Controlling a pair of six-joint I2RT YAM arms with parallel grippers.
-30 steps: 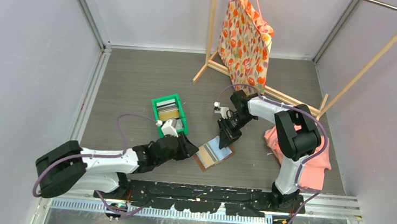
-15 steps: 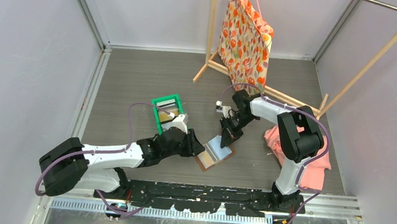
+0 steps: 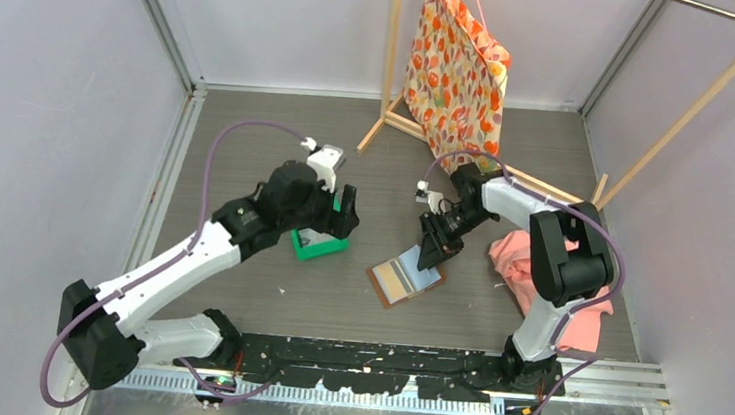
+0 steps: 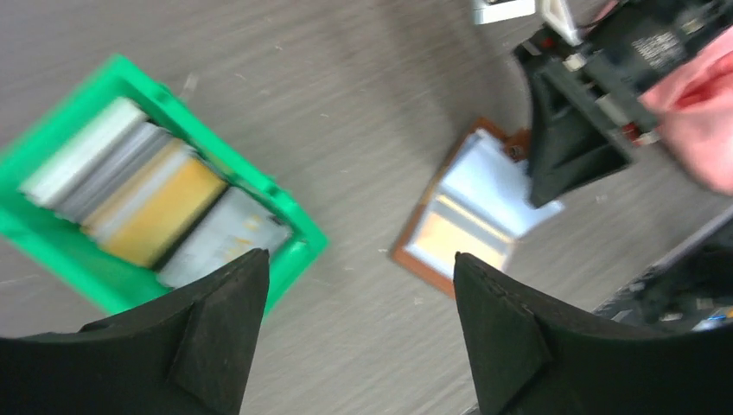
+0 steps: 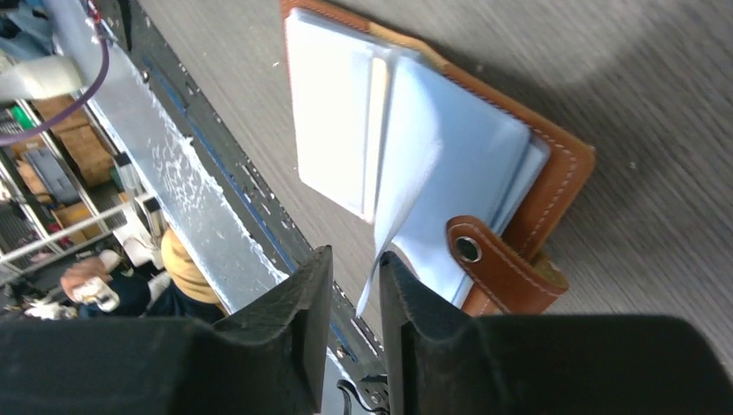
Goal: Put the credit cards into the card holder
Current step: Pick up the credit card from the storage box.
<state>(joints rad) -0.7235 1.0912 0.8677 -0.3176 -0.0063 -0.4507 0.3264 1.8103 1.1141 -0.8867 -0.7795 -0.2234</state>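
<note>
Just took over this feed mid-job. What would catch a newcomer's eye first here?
The bright green bin of stacked credit cards, left of centre, with the left tool wide open and empty above it. Right of it the brown card holder lies open, a light-blue leaf raised between the narrowly parted fingers of the right tool.

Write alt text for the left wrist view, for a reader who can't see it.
Beyond the wide-open left fingers, a green bin holding a row of credit cards sits on the table at left. To its right lies the open brown card holder, with the right arm's fingers over one end and pink cloth behind.
</note>
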